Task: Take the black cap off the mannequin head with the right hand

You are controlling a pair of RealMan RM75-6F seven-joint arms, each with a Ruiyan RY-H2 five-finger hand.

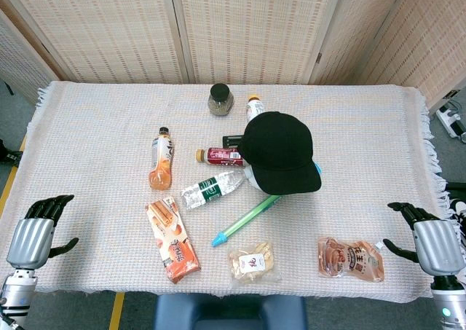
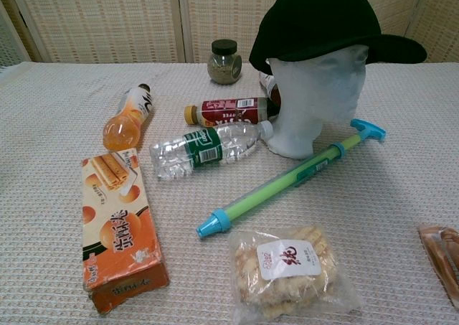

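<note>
Black cap [image 2: 315,20] sits on white mannequin head [image 2: 308,99] mid-tabletop w/ brim twd robot's right, prob. light, soft fabric w/ stiffer brim, so best grab at brim/crown edge & lift straight up; right hand [image 1: 429,239] spread, holding nothing, at tabletop's near-right edge, well apart.

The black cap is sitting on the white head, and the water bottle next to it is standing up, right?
Not quite. The black cap is on the white mannequin head, but the water bottle beside it is lying on its side, not standing. The chest view shows this most clearly.
</note>
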